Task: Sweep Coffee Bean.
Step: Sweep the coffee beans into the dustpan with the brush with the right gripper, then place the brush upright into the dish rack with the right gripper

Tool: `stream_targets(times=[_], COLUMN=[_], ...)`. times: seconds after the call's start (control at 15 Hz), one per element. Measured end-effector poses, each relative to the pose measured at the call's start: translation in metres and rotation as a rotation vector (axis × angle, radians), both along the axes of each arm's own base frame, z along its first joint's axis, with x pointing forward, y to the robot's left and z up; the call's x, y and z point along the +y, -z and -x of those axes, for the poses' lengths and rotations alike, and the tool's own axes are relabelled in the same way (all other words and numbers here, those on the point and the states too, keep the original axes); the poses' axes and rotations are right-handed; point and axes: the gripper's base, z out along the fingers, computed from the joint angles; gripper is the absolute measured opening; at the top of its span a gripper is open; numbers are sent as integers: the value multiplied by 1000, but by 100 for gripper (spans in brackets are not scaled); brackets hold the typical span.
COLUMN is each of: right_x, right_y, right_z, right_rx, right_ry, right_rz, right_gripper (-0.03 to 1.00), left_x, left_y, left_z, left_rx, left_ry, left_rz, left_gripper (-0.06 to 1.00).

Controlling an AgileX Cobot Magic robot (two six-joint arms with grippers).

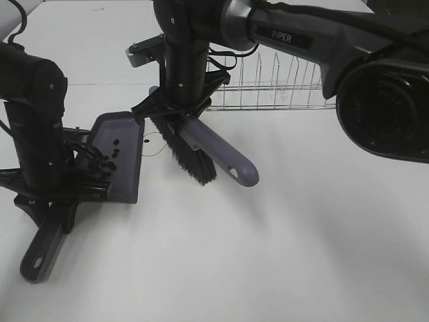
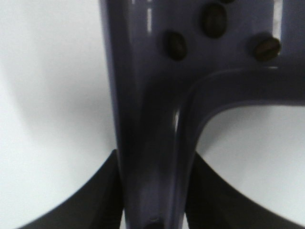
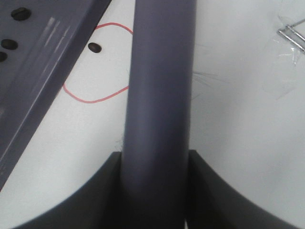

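We see our left pincer (image 2: 153,191) clamping the dustpan (image 1: 125,176) handle, coffee beans (image 2: 213,20) just ahead; right pincer (image 3: 155,191) clamps the brush (image 1: 189,155) handle.

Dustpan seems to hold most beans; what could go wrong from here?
One coffee bean lies on the table just off the dustpan lip; a hard stroke of the brush might flick it away. The beans in the pan sit loose, so tilting it could spill them.

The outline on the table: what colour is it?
The outline is red, clearest in the right wrist view.
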Motion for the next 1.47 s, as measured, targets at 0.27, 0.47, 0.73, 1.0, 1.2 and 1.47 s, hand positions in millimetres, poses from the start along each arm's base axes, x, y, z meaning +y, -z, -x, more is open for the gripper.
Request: stream_targets(times=[0.27, 0.47, 0.73, 1.0, 1.2, 1.47], right_x=[33, 43, 47, 32, 10, -25], right_y=[11, 12, -19, -80, -97, -114], right_z=[23, 32, 33, 27, 23, 4], right_rx=[43, 70, 36, -161, -219, -237], right_ry=[-94, -104, -95, -73, -27, 56], right_rz=[-42, -79, -141, -56, 98, 107], right_gripper=[28, 28, 28, 28, 28, 28], left_x=[0, 0, 0, 0, 0, 0], left_y=[0, 0, 0, 0, 0, 0], left_z=[0, 0, 0, 0, 0, 0], left_rx=[-1, -1, -2, -3, -3, -3], left_ry=[0, 0, 0, 0, 0, 0], left_rz=[0, 0, 1, 1, 1, 1], left_gripper=[32, 32, 32, 32, 32, 32])
